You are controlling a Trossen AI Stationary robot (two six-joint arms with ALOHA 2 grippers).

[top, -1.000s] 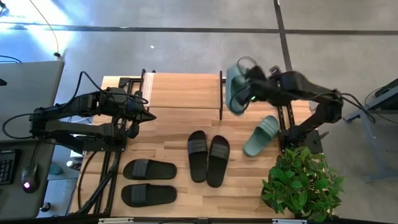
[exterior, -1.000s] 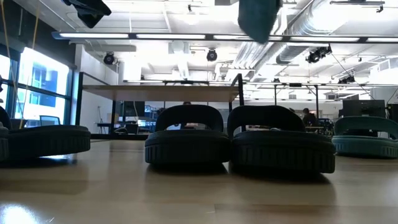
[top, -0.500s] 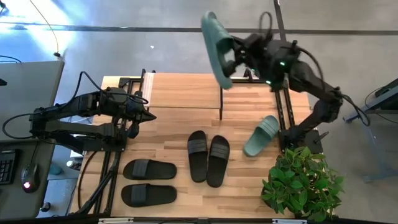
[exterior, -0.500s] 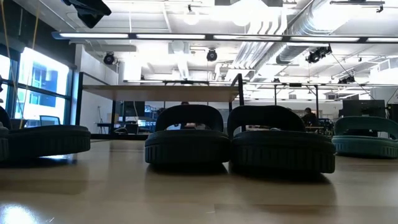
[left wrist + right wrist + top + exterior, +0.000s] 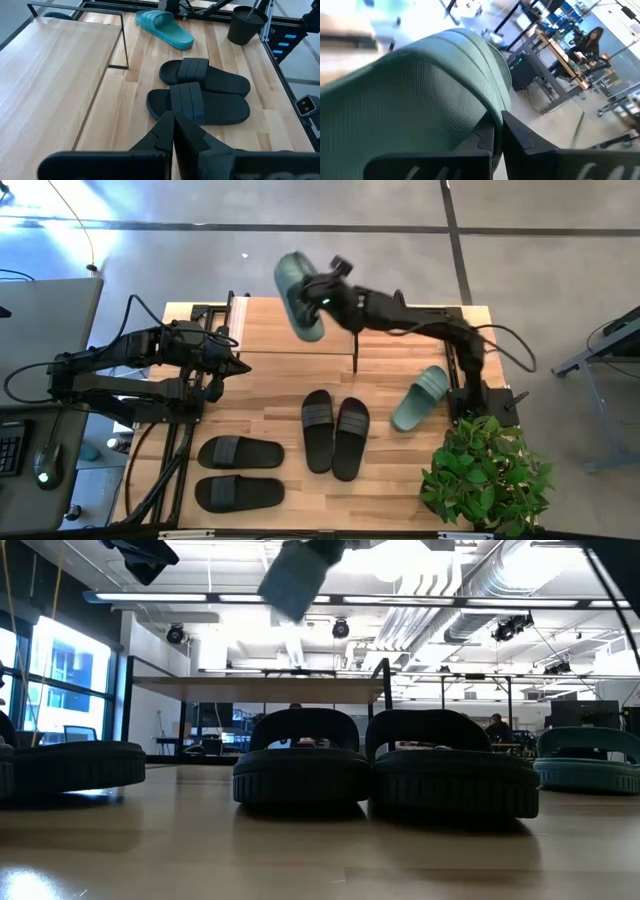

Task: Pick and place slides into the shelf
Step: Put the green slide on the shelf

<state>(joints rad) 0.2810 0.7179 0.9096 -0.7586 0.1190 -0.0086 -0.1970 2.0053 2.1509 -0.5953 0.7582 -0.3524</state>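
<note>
One sage-green slide (image 5: pixel 297 295) hangs in the air over the far part of the shelf (image 5: pixel 270 330), with my right gripper (image 5: pixel 324 293) shut on it. In the right wrist view this slide (image 5: pixel 420 85) fills the left of the picture. In the low view it is a blur high up (image 5: pixel 293 580). The other green slide (image 5: pixel 420 397) lies flat on the table at the right. One black pair (image 5: pixel 335 432) lies mid-table. A second black pair (image 5: pixel 238 470) lies near the front left. My left gripper (image 5: pixel 237 367) hovers shut left of the shelf, holding nothing. My right gripper holds the green slide by the long side that faces the arm (image 5: pixel 492 107), pinched between its two fingers. Whether that is the strap or the sole's rim, I cannot tell. The fingers come from the table's right, roughly level. The slide is lifted clear and tilted.
A potted plant (image 5: pixel 485 475) stands at the front right corner. The shelf's thin black frame (image 5: pixel 355 345) runs along its right end. Bare tabletop lies between the shelf and the black pairs. In the left wrist view the middle black pair (image 5: pixel 200 95) lies just ahead of my left gripper.
My right gripper has swung with the green slide from the shelf's right end out past the table's far edge. It then went toward the table's left and somewhat down, over the shelf's far part. It has rolled, and the slide has turned with it, staying clear.
</note>
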